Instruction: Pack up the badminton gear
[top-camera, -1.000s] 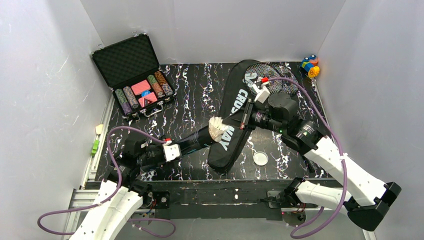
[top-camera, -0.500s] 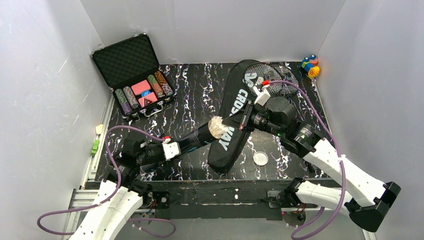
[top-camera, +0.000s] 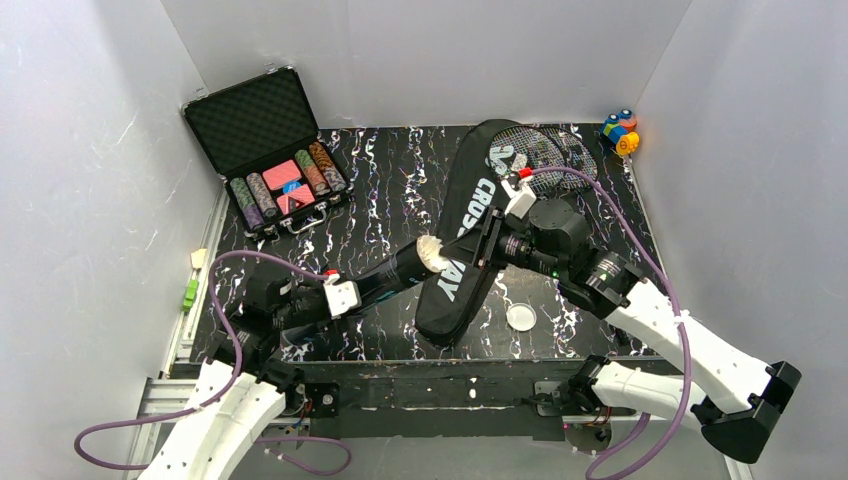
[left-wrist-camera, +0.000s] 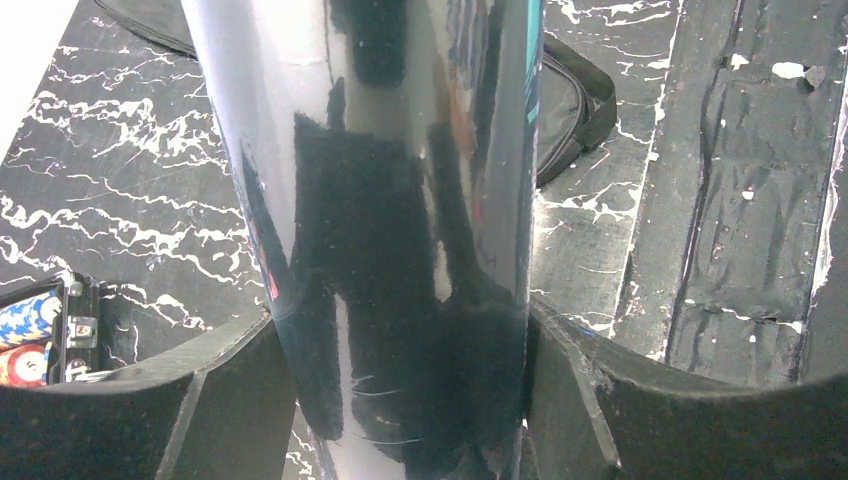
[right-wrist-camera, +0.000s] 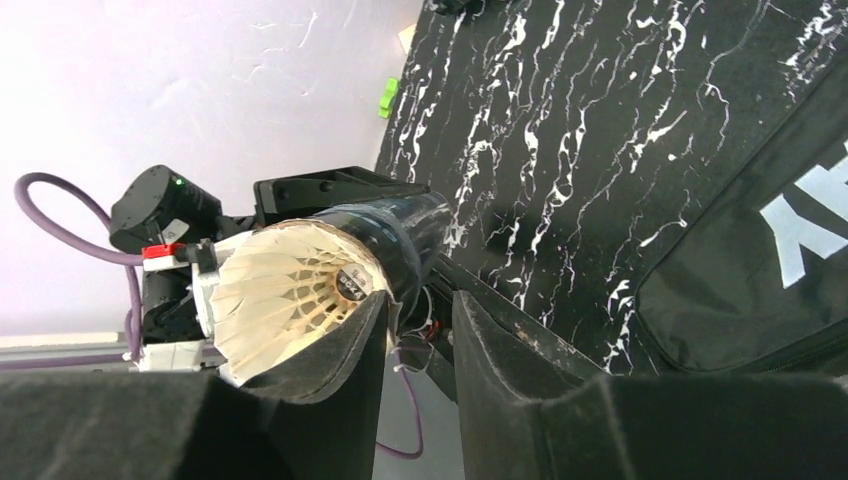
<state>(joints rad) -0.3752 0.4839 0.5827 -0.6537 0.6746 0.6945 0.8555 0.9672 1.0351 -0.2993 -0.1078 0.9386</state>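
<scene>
Top view: left gripper (top-camera: 372, 286) is clamped on the long dark tube (top-camera: 395, 272), which is held off the table and aimed at the right gripper (top-camera: 478, 246) over the black bag (top-camera: 470, 215). A shuttlecock (top-camera: 431, 250) sits in the tube's mouth, and I reckon an off-centre push would crumple it or pop it out.

Left wrist: the tube is a glossy, slick cylinder, so it could twist in the grip.

Right wrist: jaws a little apart with nothing between them. They're matte black and the shuttlecock is a papery flared cone of feathers.
</scene>
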